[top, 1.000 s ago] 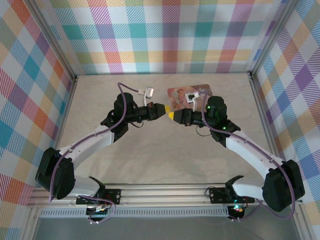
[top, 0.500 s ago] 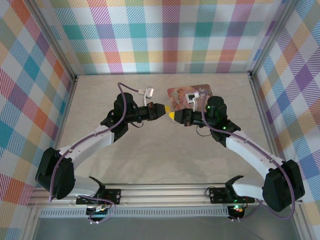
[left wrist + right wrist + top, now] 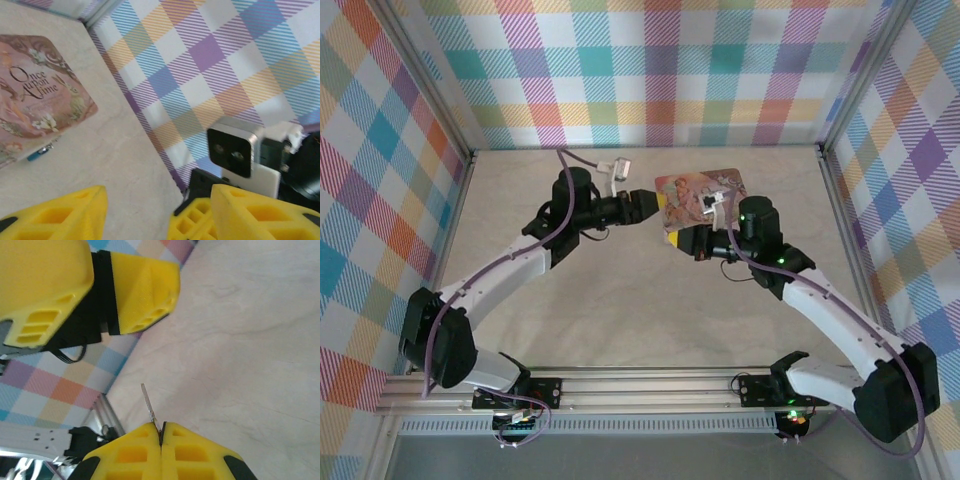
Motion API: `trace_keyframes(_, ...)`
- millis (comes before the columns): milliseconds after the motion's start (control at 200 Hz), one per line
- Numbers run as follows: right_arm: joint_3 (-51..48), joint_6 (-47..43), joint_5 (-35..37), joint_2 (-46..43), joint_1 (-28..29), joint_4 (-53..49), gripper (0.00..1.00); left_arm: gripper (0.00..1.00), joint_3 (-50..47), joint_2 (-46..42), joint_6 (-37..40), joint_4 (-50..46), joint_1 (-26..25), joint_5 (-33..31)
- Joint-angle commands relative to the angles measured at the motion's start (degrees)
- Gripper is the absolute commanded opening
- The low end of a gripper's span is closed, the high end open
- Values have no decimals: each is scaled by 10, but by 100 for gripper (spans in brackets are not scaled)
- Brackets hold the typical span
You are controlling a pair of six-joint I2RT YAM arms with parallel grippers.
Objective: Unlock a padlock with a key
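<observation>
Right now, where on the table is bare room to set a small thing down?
The widest bare patch is the near middle of the table, bordered by the left arm, the right arm and the front rail. The far left corner is bare too. Crowded: the far middle, where both jaws meet beside the pink box.

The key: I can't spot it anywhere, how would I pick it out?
Look at the right arm's yellow tool, shut, low in its wrist view. The key pokes up from the seam between its halves. Unlike the chunky yellow plastic, it is a thin, bare grey metal sliver.
</observation>
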Motion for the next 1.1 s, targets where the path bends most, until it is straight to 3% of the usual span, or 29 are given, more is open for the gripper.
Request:
trace_keyframes(0,33,-52,109,-25,-11,-125,2,60,42,32,76,-87,2,-57)
trace_keyframes(175,73,-62,311,-35,-14,-276,2,63,125,118,145,-183,-16,-108)
trace_keyframes(360,71,-43,421,-53,-25,-337,3,63,248,228,192,-292,-42,-140)
trace_keyframes(740,63,-36,438,-57,-34,-355,3,61,473,416,265,-463,-84,-195)
trace_keyframes(1095,69,-35,430,-44,-36,-352,3,61,521,460,302,-535,-92,-229)
